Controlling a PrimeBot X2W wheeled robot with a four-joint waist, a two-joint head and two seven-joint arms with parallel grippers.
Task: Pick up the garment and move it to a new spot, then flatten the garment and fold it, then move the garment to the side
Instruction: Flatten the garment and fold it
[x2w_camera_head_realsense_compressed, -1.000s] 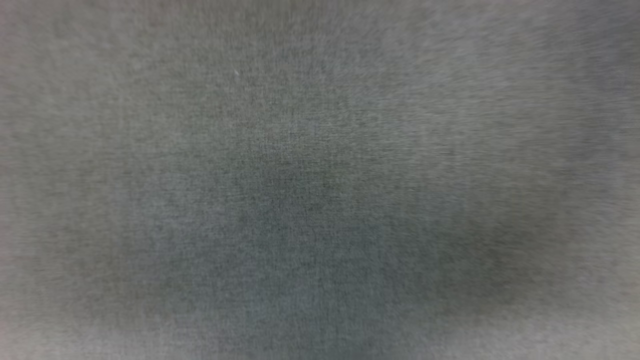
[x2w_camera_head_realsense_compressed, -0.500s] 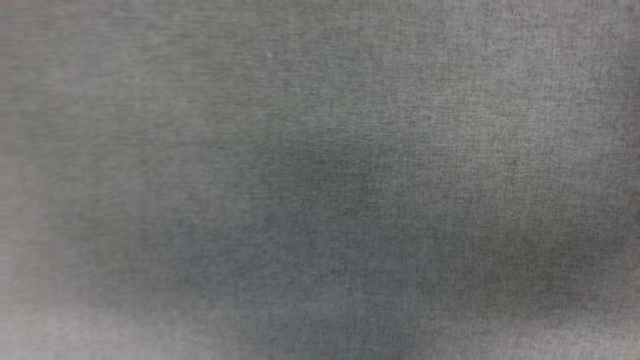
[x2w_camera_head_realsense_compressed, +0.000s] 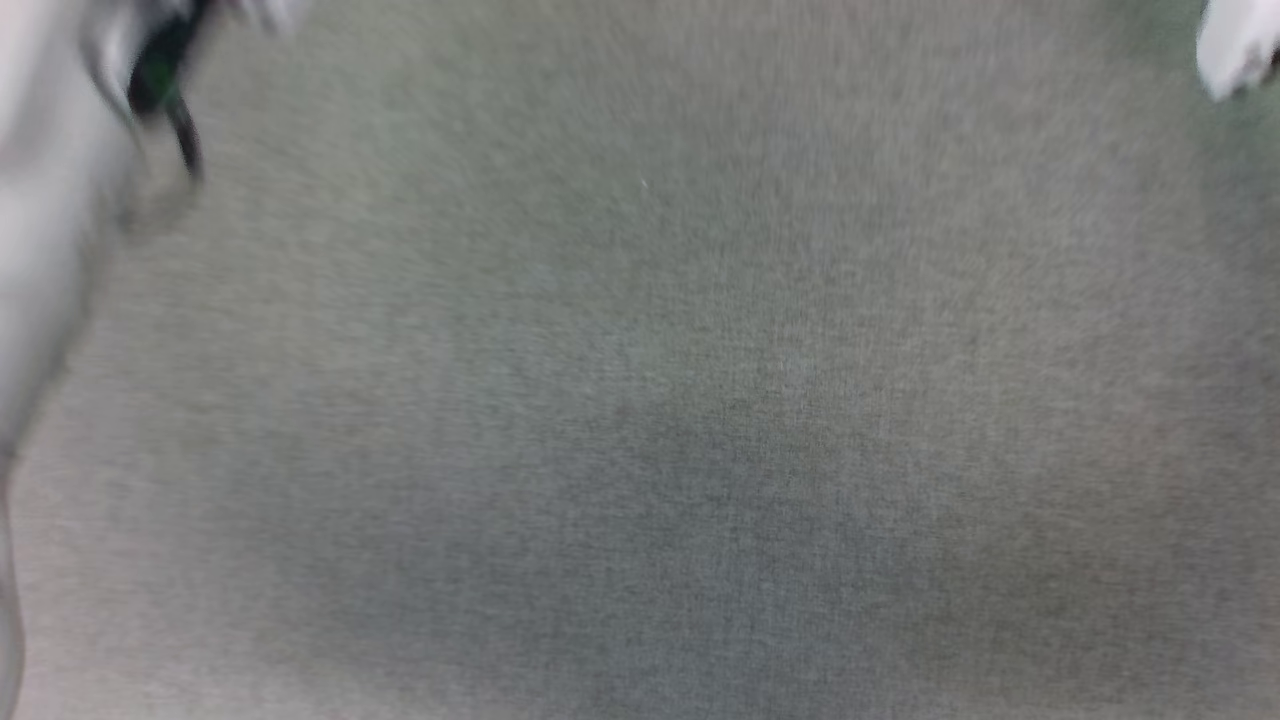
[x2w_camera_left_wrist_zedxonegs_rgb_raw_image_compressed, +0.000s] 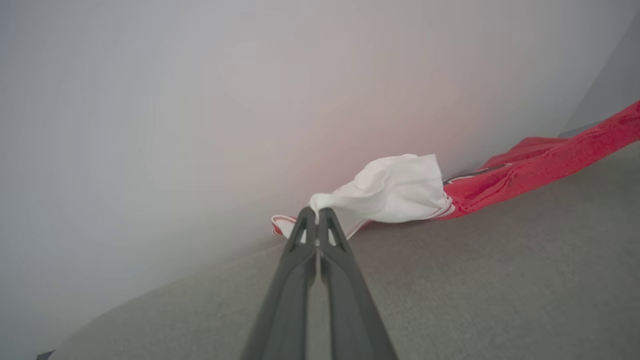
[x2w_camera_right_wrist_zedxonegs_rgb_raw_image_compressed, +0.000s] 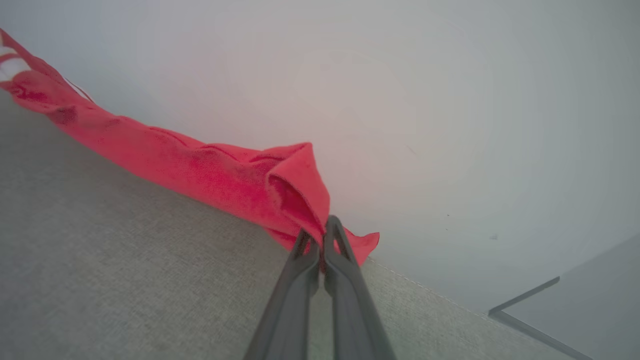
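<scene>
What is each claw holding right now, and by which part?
The left claw pinches the garment by its white sleeve tip; the right claw pinches a red edge of it.

I'm looking at a grey woven surface (x2w_camera_head_realsense_compressed: 700, 450), kinda blurry from up top, meeting a plain pale wall (x2w_camera_left_wrist_zedxonegs_rgb_raw_image_compressed: 200, 100).

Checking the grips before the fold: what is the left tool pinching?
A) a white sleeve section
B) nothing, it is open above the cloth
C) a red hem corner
A: in the left wrist view the left tool is shut on a bunched tip of the white sleeve, with the red of the shirt trailing off beyond it.
</scene>
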